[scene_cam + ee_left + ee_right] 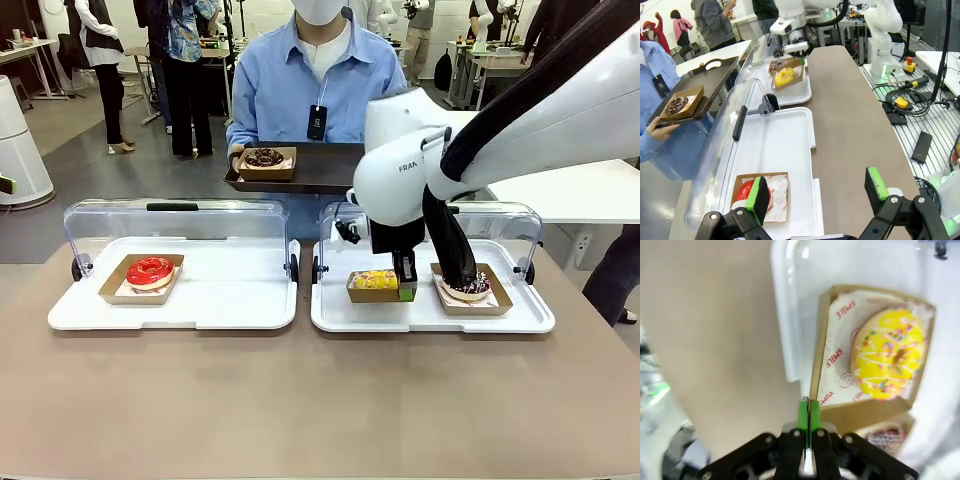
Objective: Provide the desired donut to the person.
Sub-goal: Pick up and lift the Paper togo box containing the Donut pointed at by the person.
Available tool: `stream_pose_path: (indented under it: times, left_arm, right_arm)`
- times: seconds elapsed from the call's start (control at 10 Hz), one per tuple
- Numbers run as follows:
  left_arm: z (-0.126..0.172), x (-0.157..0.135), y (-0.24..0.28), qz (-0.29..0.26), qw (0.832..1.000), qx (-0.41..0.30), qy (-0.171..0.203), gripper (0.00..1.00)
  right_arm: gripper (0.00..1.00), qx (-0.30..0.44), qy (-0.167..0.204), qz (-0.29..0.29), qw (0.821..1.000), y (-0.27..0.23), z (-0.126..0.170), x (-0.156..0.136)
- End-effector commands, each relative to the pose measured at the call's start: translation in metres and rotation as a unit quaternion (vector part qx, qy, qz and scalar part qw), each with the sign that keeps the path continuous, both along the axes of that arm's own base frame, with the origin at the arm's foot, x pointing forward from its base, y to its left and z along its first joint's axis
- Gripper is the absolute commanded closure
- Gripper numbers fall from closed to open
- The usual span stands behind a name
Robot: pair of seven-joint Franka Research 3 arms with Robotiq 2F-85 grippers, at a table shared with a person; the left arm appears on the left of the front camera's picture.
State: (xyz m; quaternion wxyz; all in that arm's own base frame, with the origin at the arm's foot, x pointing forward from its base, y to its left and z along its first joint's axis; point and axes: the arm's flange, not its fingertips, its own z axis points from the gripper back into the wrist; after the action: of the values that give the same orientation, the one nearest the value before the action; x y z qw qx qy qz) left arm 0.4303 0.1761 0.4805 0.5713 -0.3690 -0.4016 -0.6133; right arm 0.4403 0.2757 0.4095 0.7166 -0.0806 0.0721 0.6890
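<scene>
One yellow donut (890, 355) with coloured sprinkles lies in an open cardboard box (865, 412). The box is held tilted just above the left half of the white tray (430, 318) at the lower right of the front view. The right gripper (809, 416) comes down from the upper right of that view to the box's right end. In its own wrist view the two green pads are clenched together on the box's thin rim at a corner, with the donut above and to the right of them. Just right of this box, a sprinkled donut (470, 288) lies in another box, partly hidden by a black part of the arm.

At top centre of the front view the person (300, 85) stands at the far side, holding a dark tray (325, 168) level in front of the chest. A chocolate donut (264, 157) in its own box rests on the left part of that tray, well apart from the yellow donut.

At the lower left, a second white tray (230, 300) carries a red donut (150, 270) in a box near its left end. Clear lids (170, 220) stand tipped up at the back of both white trays. The left gripper (817, 187) hangs over the near edge of that second tray and the brown table (855, 130). Its fingers are spread wide and released, with nothing between them.
</scene>
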Motion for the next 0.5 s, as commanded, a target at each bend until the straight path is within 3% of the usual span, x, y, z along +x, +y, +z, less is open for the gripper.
stream_pose_path:
  times: [0.0, 0.4]
  left_arm:
    - [0.002, -0.001, 0.002, -0.001, 1.0, -0.001, -0.001, 0.0]
    - [0.002, -0.001, 0.002, -0.001, 1.0, -0.001, -0.001, 0.0]
  right_arm:
    - [1.0, -0.041, -0.015, -0.021, 0.999, 0.018, 0.048, -0.048]
    - [1.0, 0.026, -0.056, 0.009, 0.998, 0.028, 0.139, -0.111]
